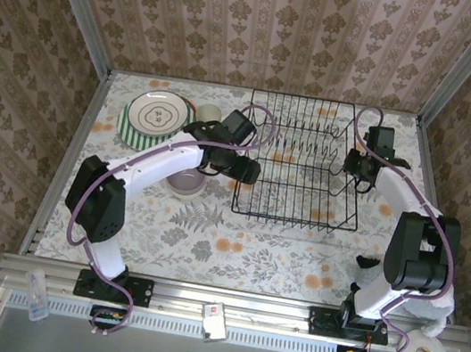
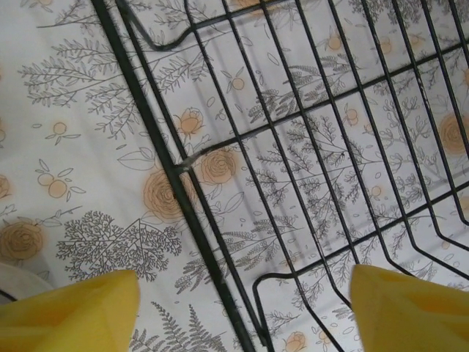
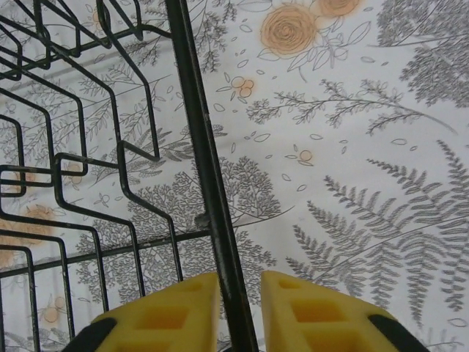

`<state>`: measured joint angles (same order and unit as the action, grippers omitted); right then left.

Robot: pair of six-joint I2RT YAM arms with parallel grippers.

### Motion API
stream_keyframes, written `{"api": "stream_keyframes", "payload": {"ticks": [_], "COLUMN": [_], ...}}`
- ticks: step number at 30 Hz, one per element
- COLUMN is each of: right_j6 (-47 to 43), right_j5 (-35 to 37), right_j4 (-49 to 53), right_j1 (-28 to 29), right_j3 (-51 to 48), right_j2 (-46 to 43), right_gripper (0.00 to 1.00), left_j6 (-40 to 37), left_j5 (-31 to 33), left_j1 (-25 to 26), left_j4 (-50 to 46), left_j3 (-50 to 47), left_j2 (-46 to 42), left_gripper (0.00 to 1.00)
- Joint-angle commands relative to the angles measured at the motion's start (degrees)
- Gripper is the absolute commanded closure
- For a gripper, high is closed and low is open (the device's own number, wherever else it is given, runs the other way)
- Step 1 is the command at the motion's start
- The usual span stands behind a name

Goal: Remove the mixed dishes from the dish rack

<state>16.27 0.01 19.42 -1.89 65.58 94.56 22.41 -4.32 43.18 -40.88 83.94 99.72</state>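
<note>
Right gripper [image 3: 240,282] is closing around the dish rack's rim wire; left gripper [image 2: 243,279] hangs open, the opposite rim running between its jaws. Best to centre that wire, close squarely and keep both sides level. The striped plates [image 1: 153,115] lie off to its left, outside the rack

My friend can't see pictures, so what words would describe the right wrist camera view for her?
The yellow right claw is closing on the black side wire of the dish rack from both sides. The rack's wire slots stand to the left, and a tablecloth printed with grey ferns and orange flowers lies underneath.
</note>
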Motion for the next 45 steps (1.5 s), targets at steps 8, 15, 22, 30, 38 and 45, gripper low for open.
{"api": "stream_keyframes", "payload": {"ticks": [8,15,22,30,38,45], "right_j6": [-0.67,-0.56,-2.18,-1.31,-0.46,0.07], "right_j5": [-6.61,-6.38,-7.34,-6.83,-5.65,-4.50], "right_j4": [-1.67,-2.93,-3.29,-3.44,-2.73,-1.06], "right_j1": [3.31,5.32,6.71,7.25,6.55,6.55], "right_j3": [0.56,0.73,3.17,3.56,2.84,1.26], "right_j2": [1.05,2.35,4.65,3.73,-4.16,-14.39], "right_gripper": [0.90,0.90,0.91,0.87,0.30,0.00], "left_j6": [2.68,3.44,3.97,2.77,-1.15,-3.21], "left_j5": [-0.30,-0.21,-1.05,-0.27,0.28,-0.83], "left_j1": [1.07,1.41,1.99,1.70,-0.25,-4.83], "left_j4": [0.31,0.61,1.23,0.47,2.92,11.02], "left_j3": [-0.39,-2.69,-3.66,-1.88,-1.51,-4.65], "left_j2": [1.00,0.47,0.34,-0.20,-5.75,-16.36], "left_gripper": [0.50,0.55,0.56,0.53,0.43,0.12]}}
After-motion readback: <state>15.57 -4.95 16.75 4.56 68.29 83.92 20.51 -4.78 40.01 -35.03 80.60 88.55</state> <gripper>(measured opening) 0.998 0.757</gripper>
